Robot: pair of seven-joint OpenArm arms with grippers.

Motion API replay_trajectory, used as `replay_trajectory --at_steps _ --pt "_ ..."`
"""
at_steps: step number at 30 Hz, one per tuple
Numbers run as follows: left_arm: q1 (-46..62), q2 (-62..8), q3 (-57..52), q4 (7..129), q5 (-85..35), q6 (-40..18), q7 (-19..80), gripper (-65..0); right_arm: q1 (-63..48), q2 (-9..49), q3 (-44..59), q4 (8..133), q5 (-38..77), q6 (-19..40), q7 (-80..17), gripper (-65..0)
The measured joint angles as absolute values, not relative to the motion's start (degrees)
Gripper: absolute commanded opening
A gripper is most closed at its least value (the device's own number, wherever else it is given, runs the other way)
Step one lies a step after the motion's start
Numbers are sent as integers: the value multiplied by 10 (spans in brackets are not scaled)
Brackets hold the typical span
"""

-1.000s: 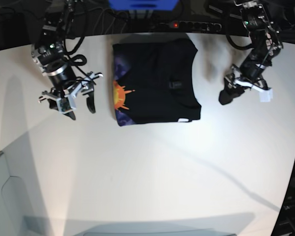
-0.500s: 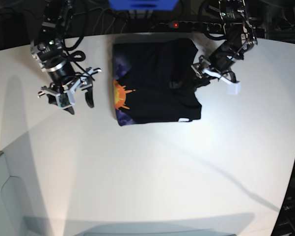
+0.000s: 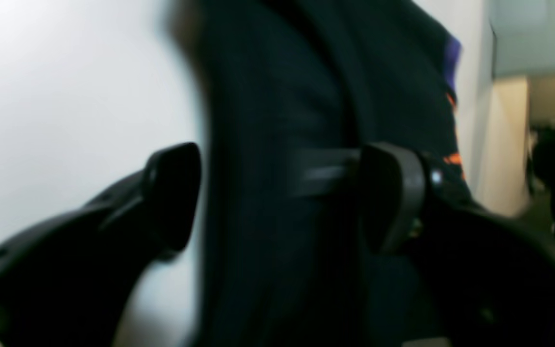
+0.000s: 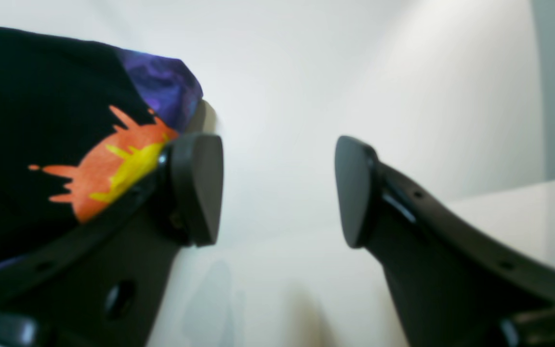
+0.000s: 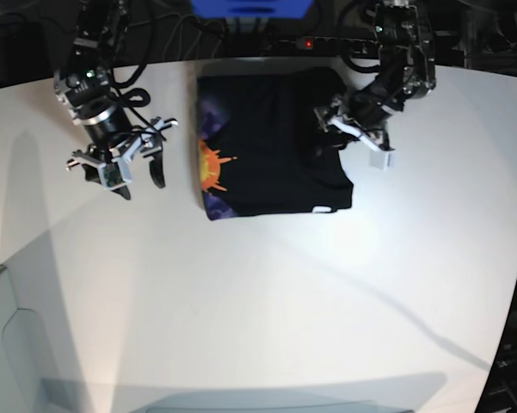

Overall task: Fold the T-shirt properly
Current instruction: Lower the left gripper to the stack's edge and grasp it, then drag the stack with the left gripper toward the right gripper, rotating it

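— How far along was the fold?

— I judged it nearly done. The T-shirt (image 5: 273, 142) lay on the white tabletop (image 5: 267, 301) as a compact rectangle, with the orange sun print (image 5: 212, 166) showing along one edge. Only a final tidy or one more fold seemed left, though I could not tell which.

— And your fingers?

— The left fingers (image 5: 351, 139) stood apart, straddling the shirt's edge: black cloth ran between them in the blurred wrist view, but I could not tell whether they touched it. The right fingers (image 5: 120, 168) were spread wide and held nothing, just beside the shirt's printed edge, with bare tabletop between them.
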State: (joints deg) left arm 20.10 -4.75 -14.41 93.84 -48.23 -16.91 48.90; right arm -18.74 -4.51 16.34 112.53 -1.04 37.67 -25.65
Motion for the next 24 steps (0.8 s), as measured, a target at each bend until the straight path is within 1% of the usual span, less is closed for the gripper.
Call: replay_trajectory --at_steps 5,7,9,10,12,14,17,20,24 --pt "194 -46 -121 919 -484 -169 494 -427 -187 -45 163 1125 -11 377 -257 -278" --pt "192 -46 -121 915 -479 -167 495 -516 -187 -44 163 1125 -12 377 -257 -278" --pt "190 -46 -119 915 -477 -165 499 -623 -187 -40 163 1125 -12 377 -257 -278" --pt "187 -46 -119 915 -478 -165 502 -650 -187 -36 166 1125 -10 377 -256 -278" --pt "174 -56 -117 910 -478 -165 512 -639 -186 -35 181 1125 -12 377 -255 -278" --pt "155 -79 -104 909 -473 -165 515 -650 -184 -32 187 1125 -12 377 -258 -278" --pt "110 -121 -59 888 -470 -162 508 -650 -178 -30 202 1125 -11 377 -256 -278" --pt "43 -172 30 842 -477 -163 506 -649 -174 -31 223 1125 -12 377 -256 -278" --pt "-78 -206 179 764 -491 -170 498 -649 -174 -32 251 1126 -12 377 -255 -278"
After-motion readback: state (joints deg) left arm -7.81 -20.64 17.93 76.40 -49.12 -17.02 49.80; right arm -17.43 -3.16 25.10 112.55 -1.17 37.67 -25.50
